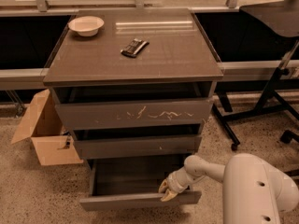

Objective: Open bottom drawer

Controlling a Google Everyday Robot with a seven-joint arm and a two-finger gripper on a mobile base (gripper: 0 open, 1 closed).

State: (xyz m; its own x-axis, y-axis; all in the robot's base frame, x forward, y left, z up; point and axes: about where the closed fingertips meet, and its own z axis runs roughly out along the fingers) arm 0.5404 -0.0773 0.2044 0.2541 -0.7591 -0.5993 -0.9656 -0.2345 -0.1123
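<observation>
The bottom drawer (140, 200) of the dark grey-brown cabinet is pulled well out toward me, and its inside shows dark. Its plain flat front panel is the lowest of the three. My gripper (166, 190) with pale yellowish fingertips sits at the top edge of that front panel, right of its middle, hooked over the rim. My white arm (252, 185) reaches in from the lower right. The middle drawer (135, 146) and the top drawer (135, 113) with white scratches stand slightly out.
A white bowl (86, 24) and a dark flat object (134, 47) lie on the cabinet top (177, 55). An open cardboard box (44, 132) stands on the floor at the left. A black stand base (261, 106) is at the right.
</observation>
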